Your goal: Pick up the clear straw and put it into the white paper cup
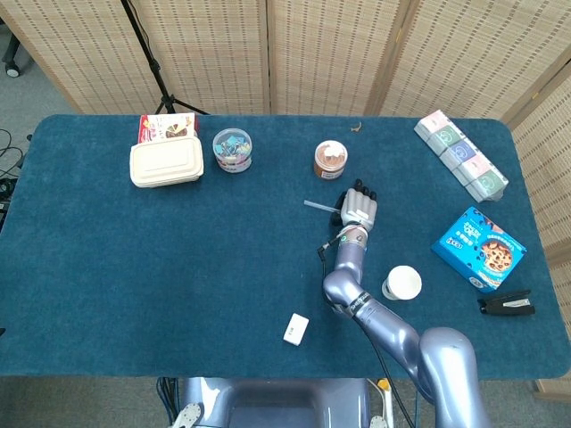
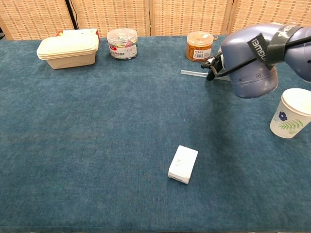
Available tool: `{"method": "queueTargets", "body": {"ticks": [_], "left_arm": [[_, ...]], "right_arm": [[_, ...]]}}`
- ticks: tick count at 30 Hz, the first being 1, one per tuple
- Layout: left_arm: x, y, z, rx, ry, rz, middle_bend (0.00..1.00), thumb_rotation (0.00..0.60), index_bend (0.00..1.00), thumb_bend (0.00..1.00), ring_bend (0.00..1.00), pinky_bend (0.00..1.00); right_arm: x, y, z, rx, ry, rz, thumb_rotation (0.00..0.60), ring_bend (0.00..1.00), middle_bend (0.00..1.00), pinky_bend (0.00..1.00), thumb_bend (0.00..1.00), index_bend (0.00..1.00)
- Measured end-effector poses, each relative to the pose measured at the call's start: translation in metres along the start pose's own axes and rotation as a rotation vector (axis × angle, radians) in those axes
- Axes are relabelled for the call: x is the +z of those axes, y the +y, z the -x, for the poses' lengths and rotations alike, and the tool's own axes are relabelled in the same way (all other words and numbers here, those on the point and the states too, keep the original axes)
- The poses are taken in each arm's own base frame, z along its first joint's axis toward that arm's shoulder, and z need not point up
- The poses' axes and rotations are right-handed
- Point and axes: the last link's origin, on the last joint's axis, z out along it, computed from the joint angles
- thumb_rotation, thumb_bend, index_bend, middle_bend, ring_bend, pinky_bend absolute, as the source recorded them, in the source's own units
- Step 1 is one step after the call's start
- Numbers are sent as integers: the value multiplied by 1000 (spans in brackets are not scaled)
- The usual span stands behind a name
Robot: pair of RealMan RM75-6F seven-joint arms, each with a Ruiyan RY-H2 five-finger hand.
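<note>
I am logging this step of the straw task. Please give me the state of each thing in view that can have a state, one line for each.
right hand: fingers curled over the clear straw; a firm hold cannot be confirmed.
clear straw: near level, one end poking out left of the hand.
white paper cup: upright, open, no straw inside.
takeaway box: lid closed.
clear clip tub: lidded.
brown jar: upright, lidded.
left hand: not in view.
</note>
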Motion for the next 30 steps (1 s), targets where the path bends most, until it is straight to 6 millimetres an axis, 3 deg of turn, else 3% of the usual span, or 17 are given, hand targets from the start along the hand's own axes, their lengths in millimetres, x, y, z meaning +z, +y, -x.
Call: {"method": "queueTargets", "body": {"ticks": [11, 19, 23, 30], "left_arm": [[0, 1, 1, 6, -8, 5, 0, 600, 0, 0, 0, 0], [-2, 2, 2, 2, -17, 18, 0, 600, 0, 0, 0, 0], [-4, 2, 1, 3, -14, 24, 0, 600, 0, 0, 0, 0], [-7, 4, 2, 9, -15, 42, 0, 600, 0, 0, 0, 0]], "right_arm": [[-9, -10, -12, 104, -18, -63, 600, 0, 0, 0, 578, 575], [-33, -11, -41, 295, -89, -173, 600, 0, 0, 0, 586, 589], [-50, 3, -62, 443, -147, -250, 600, 0, 0, 0, 605, 591], [-76, 55, -98, 698, -219, -376, 600, 0, 0, 0, 610, 594]]}}
